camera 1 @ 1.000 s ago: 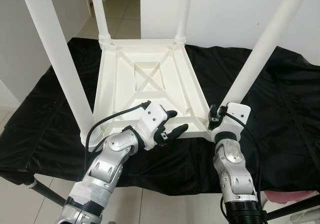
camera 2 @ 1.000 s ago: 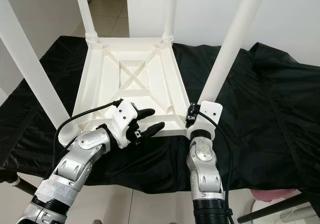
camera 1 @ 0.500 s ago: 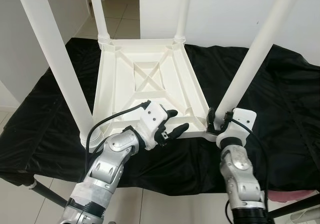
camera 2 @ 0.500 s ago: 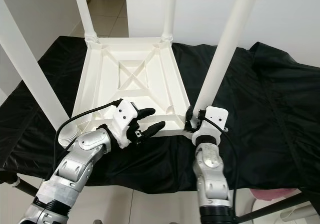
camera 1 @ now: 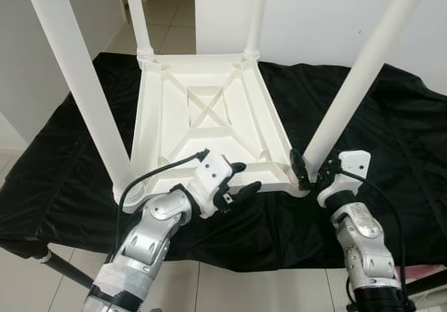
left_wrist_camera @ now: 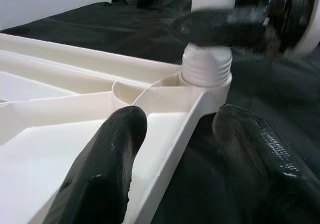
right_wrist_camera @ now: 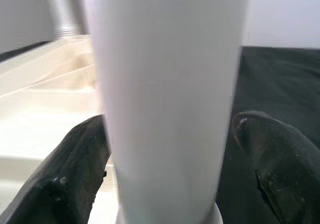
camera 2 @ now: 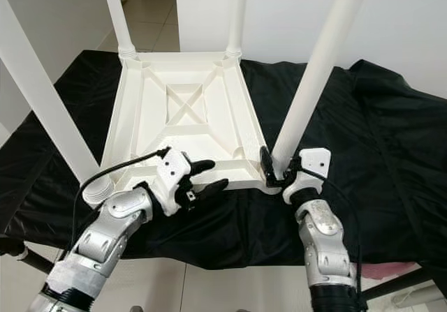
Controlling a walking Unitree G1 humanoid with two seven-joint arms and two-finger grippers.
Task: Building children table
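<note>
I see table [camera 1: 202,116] upturned on black cloth [camera 1: 391,130] | right gripper [camera 1: 312,174] jaws apart around near-right leg [camera 1: 349,95] base | left gripper [camera 1: 241,186] jaws apart astride near rim.

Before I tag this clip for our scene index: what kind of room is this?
Likely a room in a home: light floor tiles, plain white walls, and a white children's table lying upside down on a black-draped worktop.

Four table legs [camera 1: 353,88] cut off by top edge; right end effector [left_wrist_camera: 235,26] blurred.
</note>
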